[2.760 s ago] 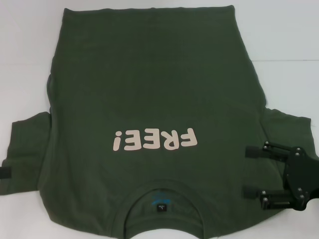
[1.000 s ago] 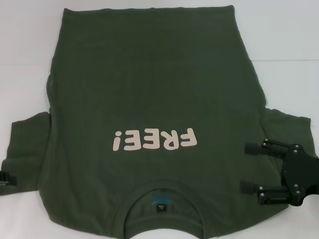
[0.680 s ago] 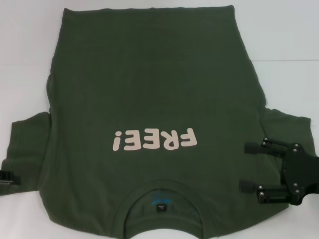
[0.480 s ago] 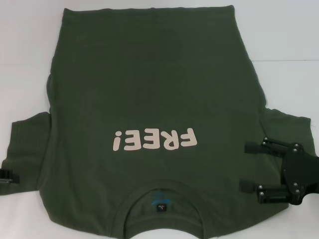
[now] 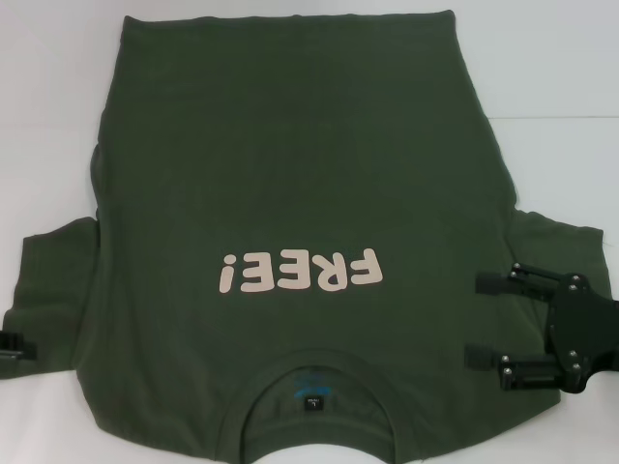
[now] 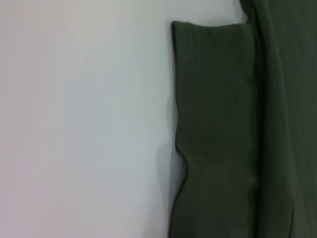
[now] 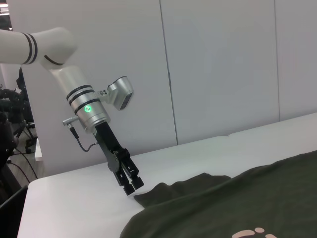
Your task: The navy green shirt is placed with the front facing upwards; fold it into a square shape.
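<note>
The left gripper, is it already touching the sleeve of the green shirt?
Cannot tell. In the right wrist view the left gripper hangs just by the sleeve edge of the green shirt, but no gap or contact shows plainly.

Right gripper [image 5: 479, 320]: low over the shirt's [image 5: 290, 174] right sleeve and shoulder area, fingers pointing inward toward the collar side of the print, the two black fingers spread wide apart and parallel, nothing between them.

Left gripper [image 7: 132, 186]: at the outer edge of the shirt's left sleeve, tips down at the hem. Seen from the right wrist camera, its forearm slants down steeply, silver wrist with a green light, wrist camera bracketed alongside. Fingers wide open; they pinch no cloth.
</note>
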